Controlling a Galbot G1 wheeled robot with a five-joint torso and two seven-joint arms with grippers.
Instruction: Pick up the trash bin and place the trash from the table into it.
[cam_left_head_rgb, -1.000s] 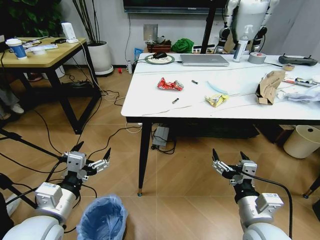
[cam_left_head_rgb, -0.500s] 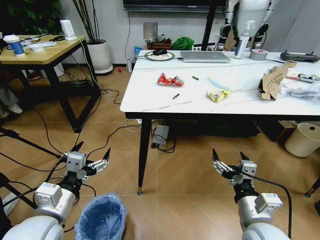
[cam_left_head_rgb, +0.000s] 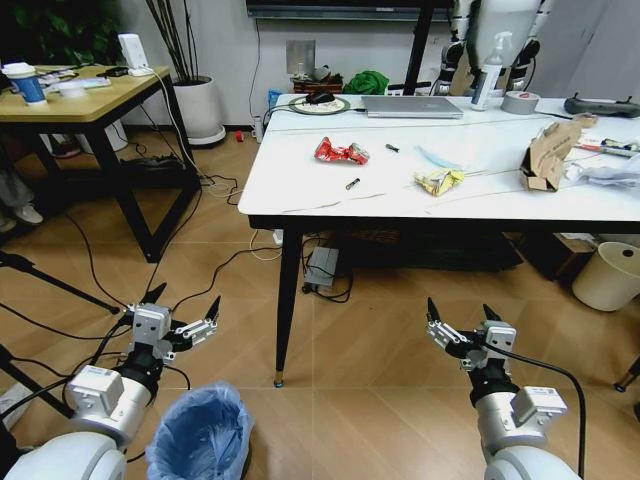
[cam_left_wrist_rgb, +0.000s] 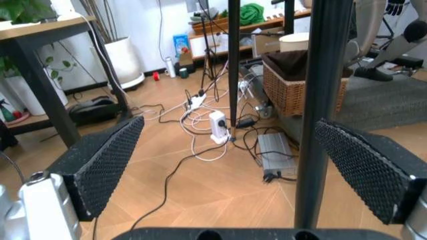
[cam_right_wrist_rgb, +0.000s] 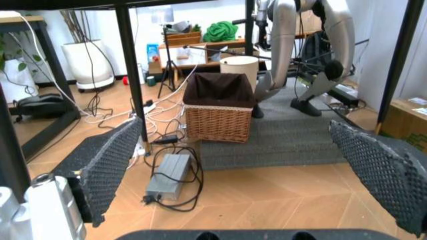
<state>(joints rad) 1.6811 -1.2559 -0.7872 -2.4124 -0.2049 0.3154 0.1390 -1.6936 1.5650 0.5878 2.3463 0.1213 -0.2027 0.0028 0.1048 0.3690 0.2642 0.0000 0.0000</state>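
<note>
Head view: my left gripper (cam_left_head_rgb: 183, 311) and right gripper (cam_left_head_rgb: 462, 322) hung spread and empty; the trash bin (cam_left_head_rgb: 197, 438) sat near-left on the floor, trash (cam_left_head_rgb: 340, 152) unmoved on the far desk (cam_left_head_rgb: 300, 190). Wrist views: jaws apart, nothing collected.

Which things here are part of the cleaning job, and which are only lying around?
Job: trash bin on the floor; red can, yellow wrapper, torn cardboard on the table; left hand and right hand, both open.

Not job: laptop, tape roll, spray bottle.
</note>
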